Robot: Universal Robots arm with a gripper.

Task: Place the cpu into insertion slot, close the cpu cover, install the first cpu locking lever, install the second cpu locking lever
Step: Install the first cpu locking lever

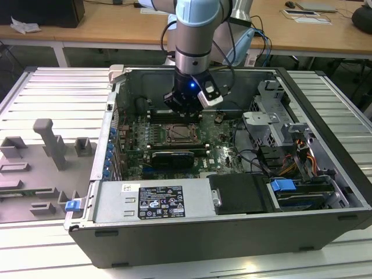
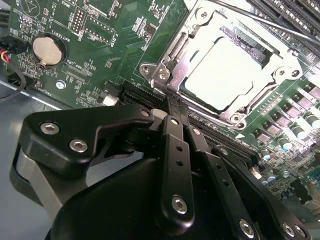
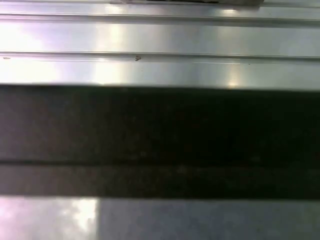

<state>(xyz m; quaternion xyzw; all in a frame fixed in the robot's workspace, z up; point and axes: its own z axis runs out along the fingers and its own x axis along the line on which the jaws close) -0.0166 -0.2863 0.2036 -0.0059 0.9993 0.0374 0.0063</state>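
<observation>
The cpu lies flat in the insertion slot, its pale top showing through the window of the cpu cover. The silvery cover frame lies down over the chip. A thin metal lever rod runs along the socket's far edge. My gripper has its black fingers drawn together, their tips at the socket corner beside a curled lever end. In the exterior view the gripper hangs inside the open computer case just behind the insertion slot.
A black card with heatsink sits in front of the socket, and memory slots lie behind it. A labelled power supply and a drive cage crowd the case. A coin battery sits on the board. Grey fixtures stand outside.
</observation>
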